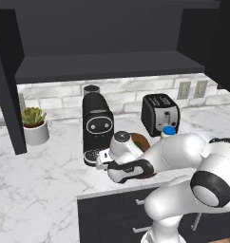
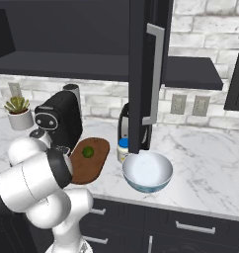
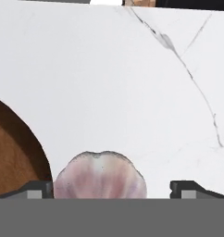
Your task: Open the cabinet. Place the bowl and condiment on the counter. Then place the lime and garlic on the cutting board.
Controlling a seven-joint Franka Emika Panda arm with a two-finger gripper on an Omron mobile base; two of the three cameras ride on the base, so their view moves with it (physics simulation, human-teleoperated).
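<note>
Garlic (image 3: 100, 175) sits between the spread hand (image 3: 111, 189) fingers — seemingly ungripped; next, close, lift onto the board (image 3: 16, 152) beside the lime (image 2: 87, 152).

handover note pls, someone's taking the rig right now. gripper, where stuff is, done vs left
Gripper: garlic sits between the fingers, which stand wider than the bulb; contact can't be judged.
Garlic is over the counter, just off the cutting board edge.
Done: cabinet open; bowl and condiment on the counter; lime on the board.
Left: get the garlic onto the board and release.
</note>
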